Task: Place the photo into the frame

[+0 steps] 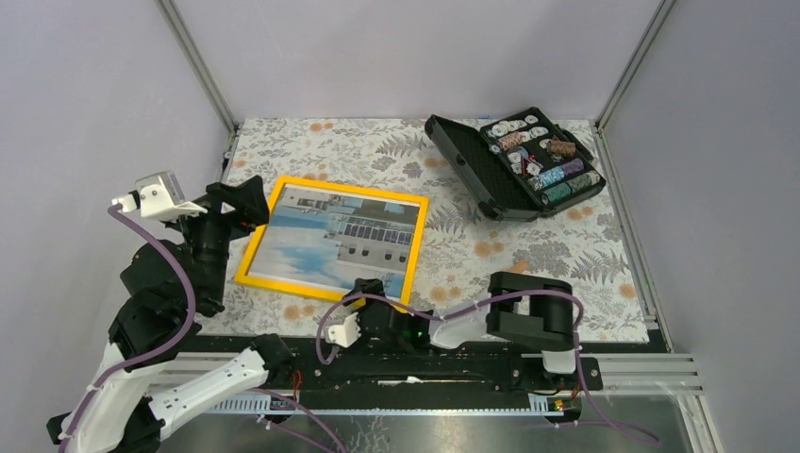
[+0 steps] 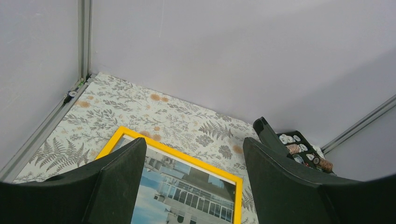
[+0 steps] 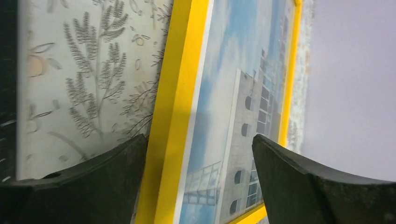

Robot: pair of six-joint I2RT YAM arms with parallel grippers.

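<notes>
The orange-yellow frame lies flat on the floral cloth, left of centre. The photo of a white building against blue sky lies face up inside its border. My left gripper is open and empty, held above the frame's far left corner. In the left wrist view the frame and photo show between the fingers. My right gripper is open, low at the frame's near edge. In the right wrist view its jaws stand either side of the frame's border and the photo's edge.
An open black case of chips stands at the back right; it also shows in the left wrist view. Grey walls close the left, back and right sides. A metal rail runs along the near edge.
</notes>
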